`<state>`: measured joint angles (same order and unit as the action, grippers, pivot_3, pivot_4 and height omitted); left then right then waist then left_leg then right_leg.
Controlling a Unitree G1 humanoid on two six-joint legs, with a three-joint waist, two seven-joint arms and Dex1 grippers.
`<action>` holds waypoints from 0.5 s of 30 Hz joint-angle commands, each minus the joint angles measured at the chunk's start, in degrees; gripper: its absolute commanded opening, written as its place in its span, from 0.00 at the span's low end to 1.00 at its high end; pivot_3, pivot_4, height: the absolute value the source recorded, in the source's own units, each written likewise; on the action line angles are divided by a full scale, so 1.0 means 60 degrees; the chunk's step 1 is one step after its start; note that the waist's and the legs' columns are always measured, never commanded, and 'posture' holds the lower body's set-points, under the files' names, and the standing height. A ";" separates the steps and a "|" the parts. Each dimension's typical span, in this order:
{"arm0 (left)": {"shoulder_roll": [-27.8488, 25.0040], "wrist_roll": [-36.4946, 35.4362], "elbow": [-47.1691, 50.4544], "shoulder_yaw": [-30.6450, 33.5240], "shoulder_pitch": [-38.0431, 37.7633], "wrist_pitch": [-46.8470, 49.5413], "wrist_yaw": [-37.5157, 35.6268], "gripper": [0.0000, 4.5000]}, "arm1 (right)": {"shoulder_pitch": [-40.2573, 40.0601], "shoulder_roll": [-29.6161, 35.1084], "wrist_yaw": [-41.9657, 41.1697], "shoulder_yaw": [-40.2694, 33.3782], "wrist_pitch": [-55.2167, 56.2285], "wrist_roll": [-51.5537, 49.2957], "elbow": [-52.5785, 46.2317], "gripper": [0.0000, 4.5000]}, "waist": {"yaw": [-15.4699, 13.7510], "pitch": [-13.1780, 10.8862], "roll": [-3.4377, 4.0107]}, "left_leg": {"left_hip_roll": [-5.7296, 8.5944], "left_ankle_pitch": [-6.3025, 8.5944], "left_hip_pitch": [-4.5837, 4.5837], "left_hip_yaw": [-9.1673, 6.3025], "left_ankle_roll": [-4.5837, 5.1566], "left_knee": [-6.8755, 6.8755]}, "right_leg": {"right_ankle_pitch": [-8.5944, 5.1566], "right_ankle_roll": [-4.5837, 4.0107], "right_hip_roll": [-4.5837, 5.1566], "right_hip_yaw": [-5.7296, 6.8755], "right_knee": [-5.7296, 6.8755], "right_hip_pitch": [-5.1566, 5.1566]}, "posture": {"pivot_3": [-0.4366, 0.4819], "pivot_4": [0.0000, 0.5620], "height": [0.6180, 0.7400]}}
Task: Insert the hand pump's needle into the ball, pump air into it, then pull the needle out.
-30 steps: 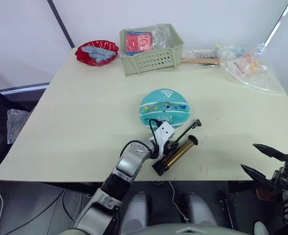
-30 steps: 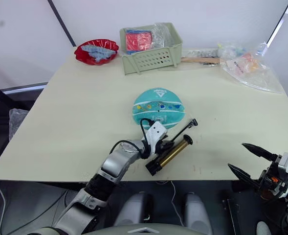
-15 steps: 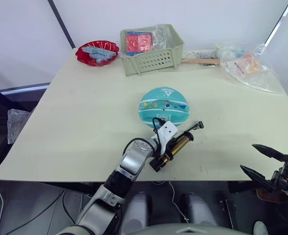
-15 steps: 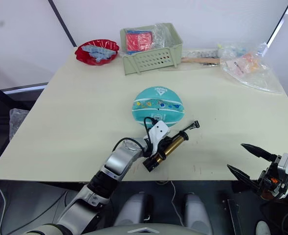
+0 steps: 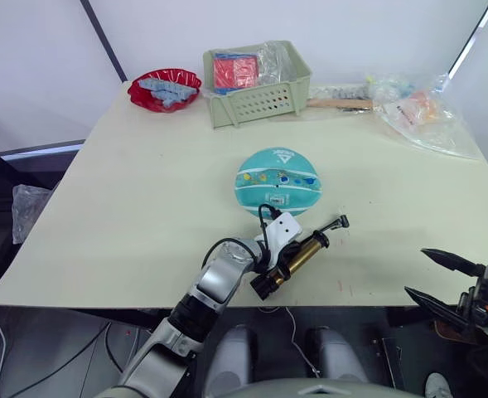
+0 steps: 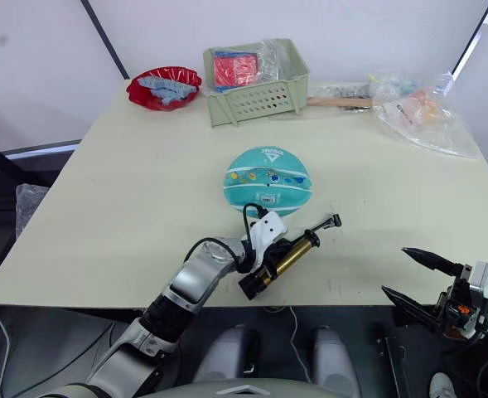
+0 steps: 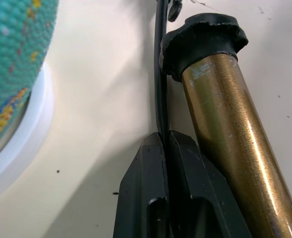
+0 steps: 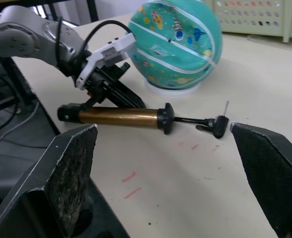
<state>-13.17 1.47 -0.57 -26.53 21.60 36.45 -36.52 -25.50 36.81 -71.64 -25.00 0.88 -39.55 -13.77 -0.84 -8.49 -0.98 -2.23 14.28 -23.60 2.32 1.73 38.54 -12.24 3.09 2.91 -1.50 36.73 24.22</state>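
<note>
The hand pump [image 5: 297, 258] lies on the table [image 5: 128, 199] just before the ball [image 5: 278, 180].

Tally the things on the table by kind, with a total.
Balls: 1, the ball
Pumps: 1, the hand pump
Baskets: 1, the green basket
Red dishes: 1, the red dish
Clear plastic bags beside the basket: 1, the plastic bag
Total: 5

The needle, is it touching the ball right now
Apart. The right wrist view shows the needle sticking up from its black fitting on the table, with bare tabletop between it and the ball.
</note>
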 commanded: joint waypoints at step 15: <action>-0.0425 -0.0760 0.0810 0.0362 -0.0320 -0.2453 -0.1282 0.01 | 0.0136 -0.0456 0.1581 -0.0284 -0.1111 -0.0680 -0.0912 1.00 | 0.0000 -0.0001 0.0000 | -0.0001 0.0000 -0.0003 -0.0005 0.0000 0.0000 | 0.0003 -0.0006 0.0000 0.0003 0.0000 0.0002 | 0.48 0.27 0.98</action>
<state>-16.15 -1.18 3.08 -25.82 19.72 25.22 -43.17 -24.90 34.74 -65.57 -25.23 -4.01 -41.24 -16.23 -0.84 -8.50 -0.99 -2.24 14.28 -23.61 2.29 1.72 38.54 -12.22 3.05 2.91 -1.48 36.73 24.23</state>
